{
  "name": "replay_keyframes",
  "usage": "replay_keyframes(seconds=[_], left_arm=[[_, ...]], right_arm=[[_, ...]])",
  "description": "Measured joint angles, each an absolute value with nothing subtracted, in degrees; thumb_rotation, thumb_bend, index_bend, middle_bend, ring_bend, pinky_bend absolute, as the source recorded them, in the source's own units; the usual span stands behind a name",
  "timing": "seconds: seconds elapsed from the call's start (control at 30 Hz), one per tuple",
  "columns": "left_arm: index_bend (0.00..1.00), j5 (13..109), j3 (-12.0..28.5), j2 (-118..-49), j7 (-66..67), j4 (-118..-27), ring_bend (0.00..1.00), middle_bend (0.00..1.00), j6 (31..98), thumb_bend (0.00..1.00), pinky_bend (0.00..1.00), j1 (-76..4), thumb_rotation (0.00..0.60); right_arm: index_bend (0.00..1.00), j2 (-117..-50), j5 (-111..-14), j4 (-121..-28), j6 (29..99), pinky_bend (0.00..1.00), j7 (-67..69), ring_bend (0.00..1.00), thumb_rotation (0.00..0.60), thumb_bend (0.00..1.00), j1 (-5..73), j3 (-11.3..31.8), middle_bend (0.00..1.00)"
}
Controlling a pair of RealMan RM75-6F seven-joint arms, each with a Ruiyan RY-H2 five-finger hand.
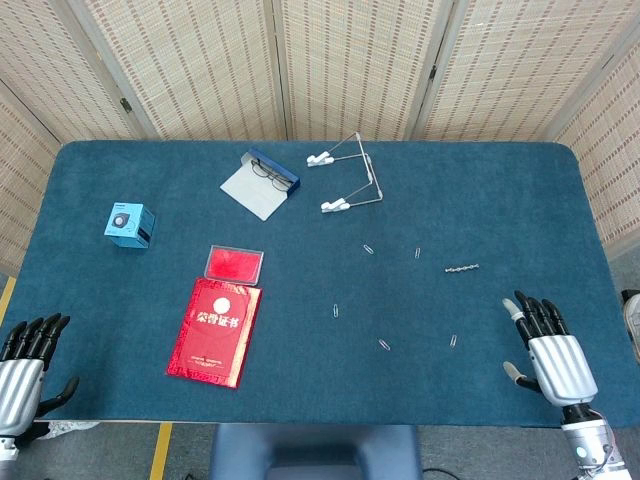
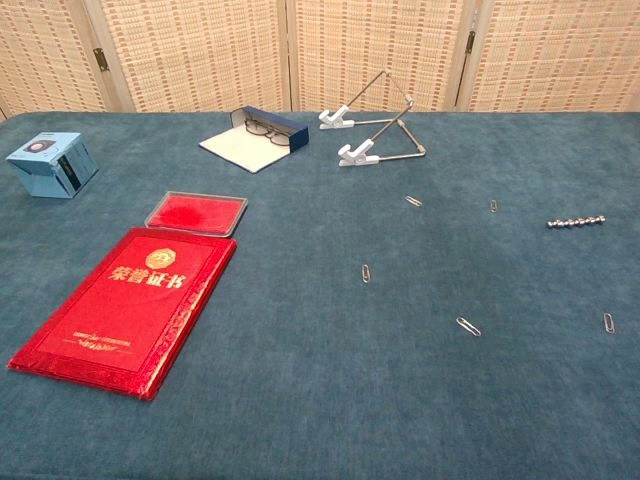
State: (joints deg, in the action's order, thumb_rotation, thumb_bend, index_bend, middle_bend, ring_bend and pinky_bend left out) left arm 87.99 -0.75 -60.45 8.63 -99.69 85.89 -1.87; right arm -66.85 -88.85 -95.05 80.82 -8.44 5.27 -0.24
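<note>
The right hand [image 1: 553, 352] hovers over the near right edge of the bench [image 1: 150, 290], palm down, its dark fingers [image 1: 535, 312] spread apart and holding nothing. Nearest to it is a paper clip [image 1: 454, 341] lying flat on the blue cloth, near the fingertips but not touching them. A second paper clip [image 1: 384, 344] lies further toward the middle of the near edge, and a third [image 1: 335, 310] sits just beyond that one.

Farther back from the right hand lies a short silver bead chain [image 1: 462, 268], stretched out in a nearly straight line. Two more paper clips, one [image 1: 417, 252] and another [image 1: 368, 248], lie beyond it toward the centre of the bench.

The left hand [image 1: 25, 365] hovers over the near left corner, partly off the bench edge, fingers apart and empty. The thing closest to it is a red booklet [image 1: 214, 330] with gold lettering, lying closed and flat, well apart from the hand. Just behind the booklet, almost touching its far edge, is a shallow clear tray with a red ink pad [image 1: 234, 263].

Toward the far left stands a small light-blue box [image 1: 129, 222]. At the far middle an open blue glasses case [image 1: 262, 182] holds a pair of glasses, and just to its right stands a folding wire stand [image 1: 350, 180] with white feet. Neither hand shows in the chest view.
</note>
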Motion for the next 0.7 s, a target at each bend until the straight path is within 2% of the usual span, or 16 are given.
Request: replay_keyframes(seconds=[0.4, 0.7], left_arm=[[0.0, 88.0, -0.8, -60.5, 8.2, -99.7, 0.07, 0.09, 85.6, 0.36, 0.01, -1.9, 0.6], [0.0, 87.1, -0.6, -60.7, 8.6, -99.5, 0.07, 0.09, 84.1, 0.36, 0.01, -2.6, 0.6]], right_arm=[[0.04, -67.0, -87.7, -94.7, 80.1, 0.0, -8.1, 0.0, 0.6, 0.25, 5.9, 0.6, 0.0], [0.29, -65.6, -87.9, -91.8, 74.0, 0.0, -0.6, 0.0, 0.6, 0.25, 11.0, 2.5, 0.0]])
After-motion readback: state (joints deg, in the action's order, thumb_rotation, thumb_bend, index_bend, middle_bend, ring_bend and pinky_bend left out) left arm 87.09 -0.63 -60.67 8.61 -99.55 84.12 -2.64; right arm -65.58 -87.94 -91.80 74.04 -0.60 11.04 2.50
